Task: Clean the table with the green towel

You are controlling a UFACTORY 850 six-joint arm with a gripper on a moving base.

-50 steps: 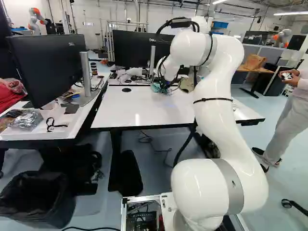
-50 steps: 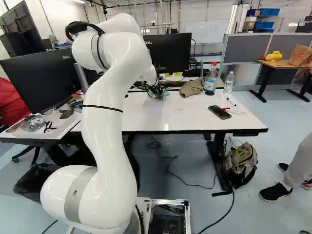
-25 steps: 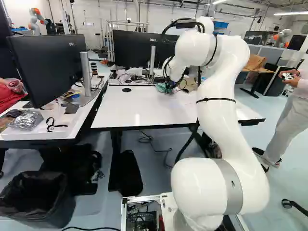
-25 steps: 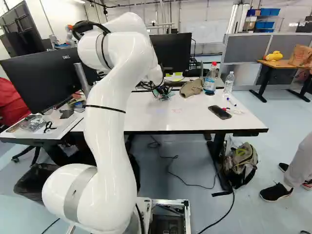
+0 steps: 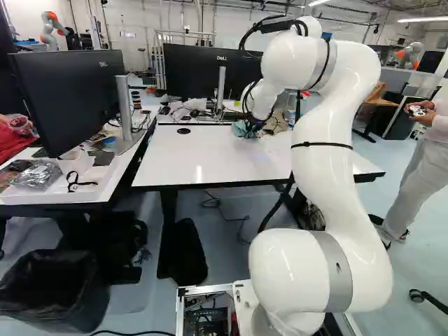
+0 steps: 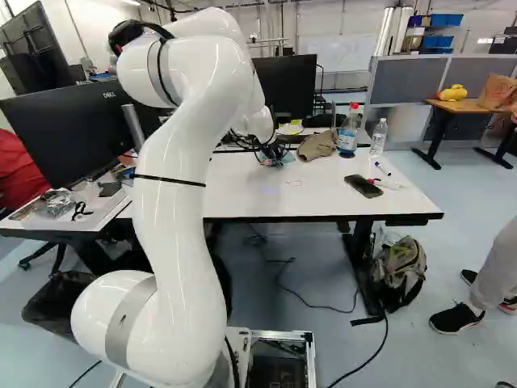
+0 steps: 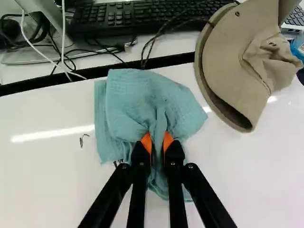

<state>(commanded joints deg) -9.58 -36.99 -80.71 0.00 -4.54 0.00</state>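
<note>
Insp. of gripper (image 7: pixel 157 142): clamped on a gathered fold of green towel (image 7: pixel 147 102), w/ orange pads (image 7: pixel 146 141) pressing in from left & right. Prob. pinched there to leave a wide, soft pad beyond the tips for wiping. Re. towel pos.: find btwn the pads, bunched, w/ most of the cloth spread ahead on the far side & a short tail under the fingers, toward the near side. Appears to rest on white table (image 5: pixel 189 157), reaching the dark strip at its far edge. Judge as the wiping stage; cannot confirm pressure.

Left of towel, note dark scribble (image 7: pixel 84 139), prob. due for a pass; recommend a low sweep left w/ cloth flat. Just right, note tan hat (image 7: pixel 247 61): soft, poss. dragged if brushed. Past far edge, find keyboard (image 7: pixel 142 14) & loose cables (image 7: pixel 62 33); avoid overshoot for risk of snagging.

Farther right, log blue-labelled bottle (image 6: pixel 347 141), clear bottle (image 6: pixel 379 139), phone (image 6: pixel 363 186) & pens (image 6: pixel 383 169), poss. set to the side to free the mid. for wiping. Nearer than towel, see faint reddish marks (image 6: pixel 293 183); est. job incomplete. Observe arm (image 5: pixel 318 164) extended over table from near side.
</note>
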